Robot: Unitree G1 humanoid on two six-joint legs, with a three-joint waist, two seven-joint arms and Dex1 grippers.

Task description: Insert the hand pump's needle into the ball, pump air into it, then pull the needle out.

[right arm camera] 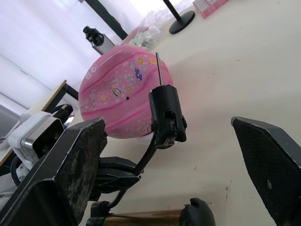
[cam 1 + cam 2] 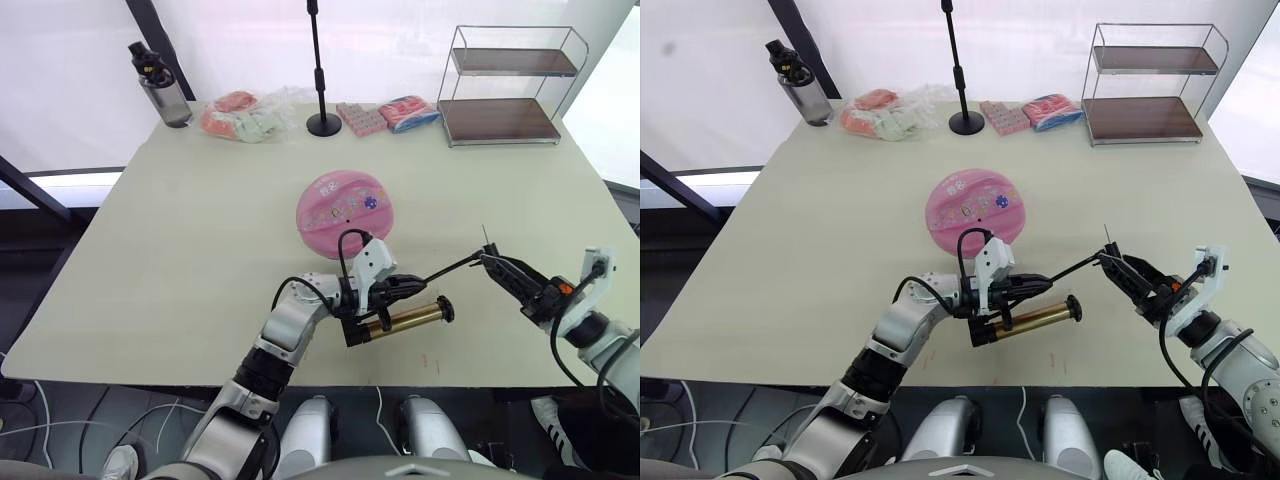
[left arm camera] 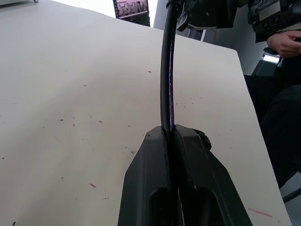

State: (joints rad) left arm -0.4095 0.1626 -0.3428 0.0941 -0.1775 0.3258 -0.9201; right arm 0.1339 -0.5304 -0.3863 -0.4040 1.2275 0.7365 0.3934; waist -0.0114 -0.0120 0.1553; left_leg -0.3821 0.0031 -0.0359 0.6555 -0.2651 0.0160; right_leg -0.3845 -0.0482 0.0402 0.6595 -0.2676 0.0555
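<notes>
Clamping the hose [image 2: 450, 268], the left end effector [image 2: 410, 286] sits above the pump [image 2: 405, 322]; the right end effector [image 2: 497, 265] gapes around the upright needle [image 1: 157, 68], near the ball [image 2: 343, 213] on the counter [image 2: 180, 250].

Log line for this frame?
left tool shut on hose | right tool open near needle | ball untouched

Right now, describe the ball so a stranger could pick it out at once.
On the cream table, look near the middle, nearer the robot than the black stand pole at the far edge. The ball sits there, just beyond the left tool and the gold hand pump. It is the one big round thing: pink, darker stripes, small colourful prints.
</notes>
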